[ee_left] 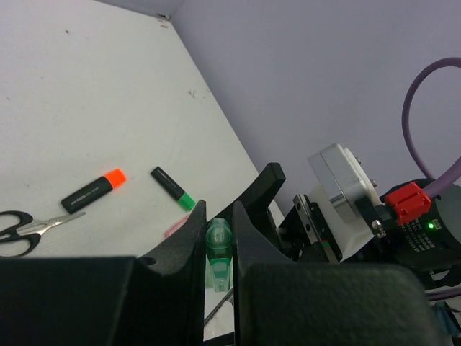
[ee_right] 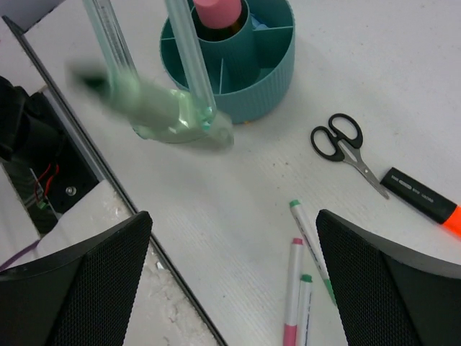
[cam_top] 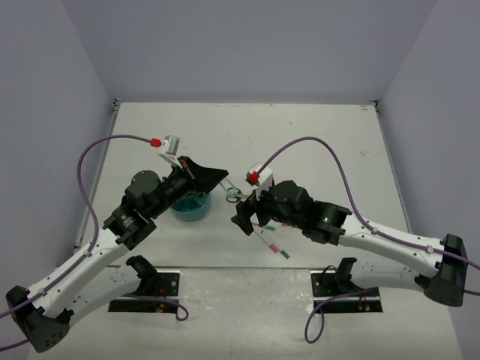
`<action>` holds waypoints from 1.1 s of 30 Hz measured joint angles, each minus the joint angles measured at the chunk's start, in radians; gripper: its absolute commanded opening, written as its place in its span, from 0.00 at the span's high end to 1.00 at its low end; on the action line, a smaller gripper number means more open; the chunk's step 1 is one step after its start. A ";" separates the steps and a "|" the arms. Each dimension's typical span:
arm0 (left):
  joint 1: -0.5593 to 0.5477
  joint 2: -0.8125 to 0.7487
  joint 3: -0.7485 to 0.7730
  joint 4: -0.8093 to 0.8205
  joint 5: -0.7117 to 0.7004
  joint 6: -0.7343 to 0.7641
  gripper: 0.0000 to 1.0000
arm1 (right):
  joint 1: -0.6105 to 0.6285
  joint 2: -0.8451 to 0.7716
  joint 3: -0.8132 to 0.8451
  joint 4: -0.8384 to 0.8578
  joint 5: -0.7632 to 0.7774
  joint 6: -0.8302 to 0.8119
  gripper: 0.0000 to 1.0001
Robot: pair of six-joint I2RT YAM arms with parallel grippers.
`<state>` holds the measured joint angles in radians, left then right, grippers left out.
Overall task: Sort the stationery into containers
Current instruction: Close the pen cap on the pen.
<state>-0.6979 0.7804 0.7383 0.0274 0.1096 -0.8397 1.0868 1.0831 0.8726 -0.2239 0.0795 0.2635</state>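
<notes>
Right gripper (ee_right: 232, 220): jaws spread wide with nothing between them; it hangs above the table, off to the right of the teal desk organizer (ee_right: 268, 90).
Left gripper (ee_left: 218, 216): jaws closed tight on a pale green pen (ee_left: 217, 249), which lies lengthwise between the fingers; in the top view this claw hangs over the organizer's far rim.
Organizer: upright on the table, its inner walls dividing it into compartments.
Pink tube (ee_right: 216, 10): standing in the organizer's round middle compartment.
Blurred pale green shape (ee_right: 162, 115): in front of the organizer's outer wall, with clear stems rising from it; too smeared to tell what it is or whether it touches the table.
Scissors (ee_right: 342, 144): flat on the table, near the organizer, outside it.
Orange-capped highlighter (ee_right: 421, 203): just beyond the scissors, farther from the organizer.
Green-capped highlighter (ee_left: 173, 189): on the table close by the orange-capped one, not touching.
White pens (ee_right: 308, 241): three, capped pink or green, loose on the table, well apart from the organizer.
</notes>
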 measured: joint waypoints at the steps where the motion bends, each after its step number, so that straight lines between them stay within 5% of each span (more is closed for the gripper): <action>1: 0.000 0.003 0.000 0.008 0.006 0.007 1.00 | -0.001 -0.015 0.000 -0.012 0.009 0.012 0.01; 9: 0.002 0.046 -0.037 0.130 0.126 0.041 1.00 | -0.148 -0.199 -0.001 -0.039 -0.136 0.151 0.05; 17: 0.002 0.046 -0.097 0.276 0.273 0.023 1.00 | -0.260 -0.256 -0.089 0.097 -0.424 0.217 0.36; 20: 0.002 0.045 -0.097 0.332 0.313 0.010 1.00 | -0.261 -0.236 -0.107 0.132 -0.502 0.206 0.40; 28: 0.002 0.050 -0.097 0.399 0.382 -0.025 1.00 | -0.263 -0.233 -0.147 0.213 -0.608 0.178 0.63; 31: 0.002 0.064 -0.097 0.430 0.413 -0.045 1.00 | -0.263 -0.232 -0.147 0.241 -0.629 0.167 0.64; 33: 0.002 0.074 -0.097 0.451 0.430 -0.059 1.00 | -0.263 -0.229 -0.147 0.250 -0.644 0.163 0.75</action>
<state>-0.6958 0.8542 0.6411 0.4783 0.5395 -0.8985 0.8242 0.8538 0.7258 0.0262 -0.5643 0.4265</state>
